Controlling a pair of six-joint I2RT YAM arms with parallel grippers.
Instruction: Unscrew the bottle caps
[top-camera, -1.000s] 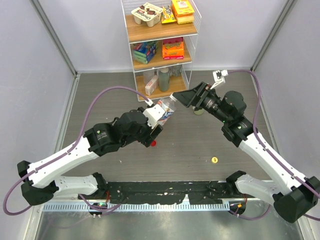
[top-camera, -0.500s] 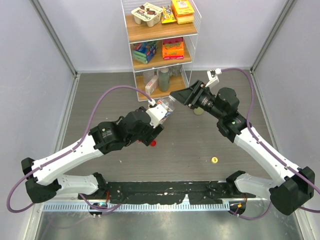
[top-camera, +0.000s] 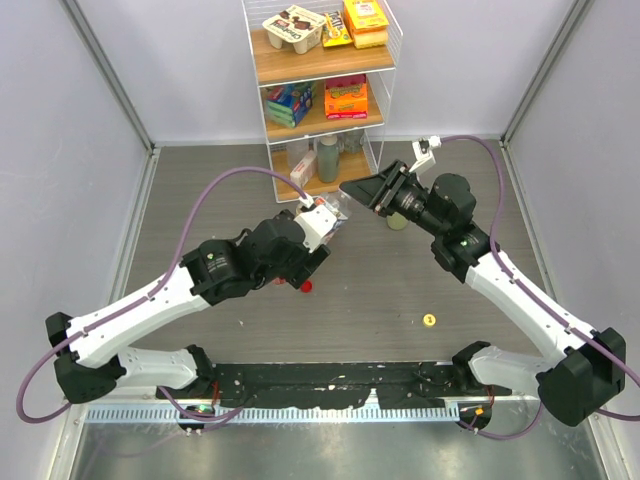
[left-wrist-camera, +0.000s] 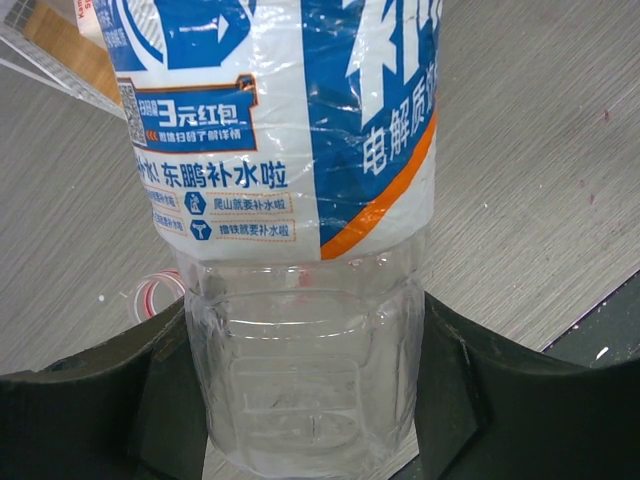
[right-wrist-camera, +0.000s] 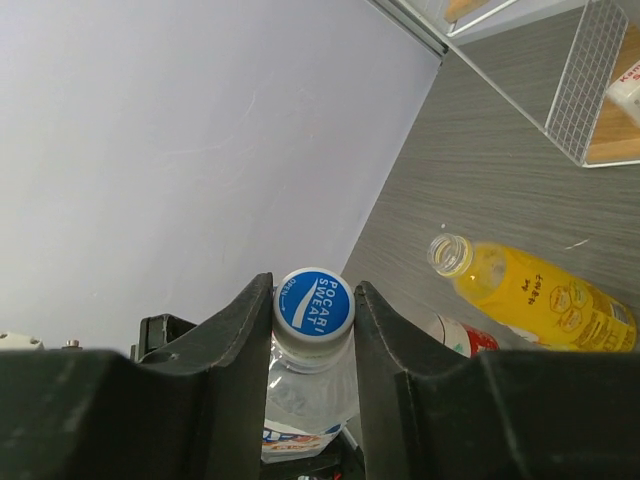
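Note:
My left gripper (left-wrist-camera: 310, 400) is shut on the base of a clear bottle (left-wrist-camera: 300, 200) with a blue-white label and holds it tilted above the table (top-camera: 325, 222). The bottle's white cap (right-wrist-camera: 314, 303), with a blue printed top, sits squeezed between the fingers of my right gripper (right-wrist-camera: 314, 310), which is shut on it. From above, the right gripper (top-camera: 352, 192) meets the bottle's neck. A yellow juice bottle (right-wrist-camera: 530, 290) stands uncapped on the table, with a red-label bottle (right-wrist-camera: 460, 335) beside it. A red cap (top-camera: 306, 286) and a yellow cap (top-camera: 429, 320) lie loose on the table.
A white wire rack (top-camera: 320, 90) with boxed goods and bottles stands at the back centre, just behind both grippers. The yellow juice bottle (top-camera: 397, 221) stands partly hidden behind my right wrist. Grey walls close in on the left and right.
My right gripper has slid left onto the bottle's top and closed on the cap. The left arm has shifted only slightly, still holding the bottle.

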